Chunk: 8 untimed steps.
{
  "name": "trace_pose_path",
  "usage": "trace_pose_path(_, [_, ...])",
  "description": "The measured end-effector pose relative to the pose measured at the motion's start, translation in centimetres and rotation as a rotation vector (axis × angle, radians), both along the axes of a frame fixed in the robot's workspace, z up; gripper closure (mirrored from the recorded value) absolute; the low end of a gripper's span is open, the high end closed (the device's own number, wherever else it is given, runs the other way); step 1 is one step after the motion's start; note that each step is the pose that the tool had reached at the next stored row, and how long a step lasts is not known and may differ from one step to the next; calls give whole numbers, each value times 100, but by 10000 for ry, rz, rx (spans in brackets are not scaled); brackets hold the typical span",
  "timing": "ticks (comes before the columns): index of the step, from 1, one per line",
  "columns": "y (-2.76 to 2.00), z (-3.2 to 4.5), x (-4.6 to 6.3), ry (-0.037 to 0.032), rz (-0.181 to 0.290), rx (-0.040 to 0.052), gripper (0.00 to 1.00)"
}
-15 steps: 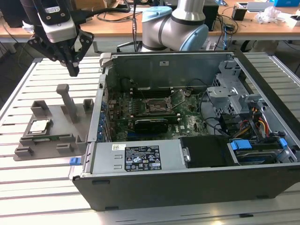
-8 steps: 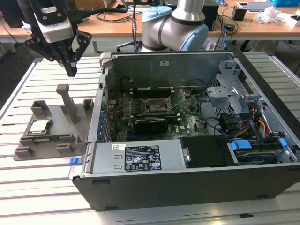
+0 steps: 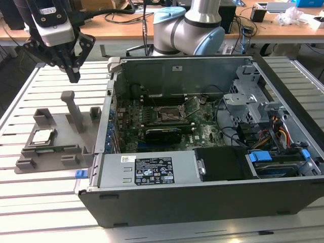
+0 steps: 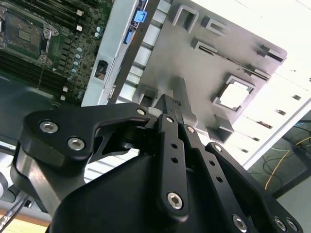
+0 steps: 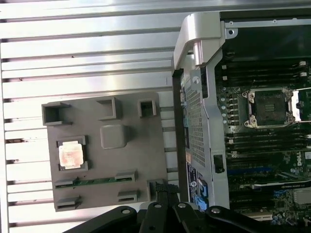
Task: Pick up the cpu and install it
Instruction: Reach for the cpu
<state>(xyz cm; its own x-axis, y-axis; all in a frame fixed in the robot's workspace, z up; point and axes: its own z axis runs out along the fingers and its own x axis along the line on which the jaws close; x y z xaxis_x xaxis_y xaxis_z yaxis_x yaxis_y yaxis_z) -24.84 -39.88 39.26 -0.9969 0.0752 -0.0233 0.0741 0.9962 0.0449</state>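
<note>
The cpu [image 3: 41, 136] is a small silver square with a thin dark rim, lying in a pocket of the grey fixture plate [image 3: 63, 124] on the exterior view's left. It also appears in both wrist views [image 5: 72, 155] [image 4: 234, 95]. My gripper [image 3: 74, 76] hangs well above the plate, over its upright post [image 3: 75, 109], holding nothing. Its black fingers [image 4: 167, 109] meet at the tips, shut. The open socket [image 3: 169, 115] sits on the motherboard inside the case, also seen in the first wrist view [image 5: 268, 108].
An open computer case [image 3: 152, 195] fills the middle of the slatted white table [image 3: 45, 202], with drive bays and cables [image 3: 273, 131] at the exterior view's right. The arm's base [image 3: 192, 30] stands behind the case. The case wall [image 5: 194, 97] rises beside the fixture plate [image 5: 141, 145].
</note>
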Motion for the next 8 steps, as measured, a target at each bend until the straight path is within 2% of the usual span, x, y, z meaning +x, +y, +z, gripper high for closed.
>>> trace_pose_path(8, [0, -1, -68, -1, 0, 0, 89])
